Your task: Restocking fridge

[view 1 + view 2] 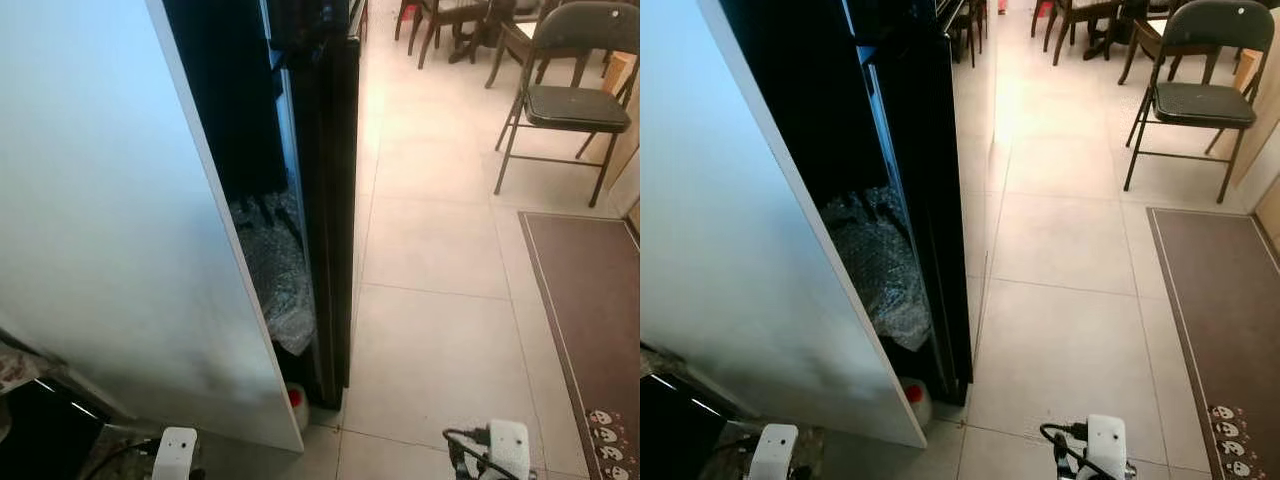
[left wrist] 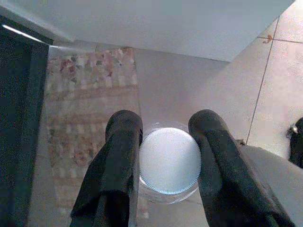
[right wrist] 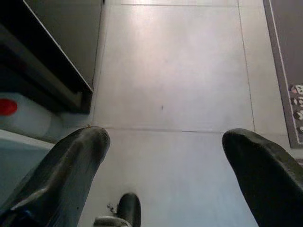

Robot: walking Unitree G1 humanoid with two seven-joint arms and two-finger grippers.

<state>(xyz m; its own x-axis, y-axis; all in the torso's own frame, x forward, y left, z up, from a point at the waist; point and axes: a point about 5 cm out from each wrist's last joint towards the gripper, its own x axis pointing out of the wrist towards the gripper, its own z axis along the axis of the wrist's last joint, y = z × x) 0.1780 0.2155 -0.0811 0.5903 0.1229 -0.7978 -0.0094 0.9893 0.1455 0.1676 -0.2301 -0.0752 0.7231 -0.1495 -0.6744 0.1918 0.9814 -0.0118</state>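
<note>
Left pincer (image 2: 168, 161): clamped on white-lidded jar (image 2: 169, 161), axis vertical. Right pincer (image 3: 163, 165): fingers apart, holding nothing. Open fridge door (image 1: 110, 200) at 11 o'clock, nearer the left arm.

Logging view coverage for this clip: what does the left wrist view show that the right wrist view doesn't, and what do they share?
Left wrist: the left hand shut on a white-lidded container, above a patterned rug.
Right wrist: the right hand open and holding nothing, a red-capped jug by the fridge base, and a dark mat.
Both: pale floor tiles.
</note>
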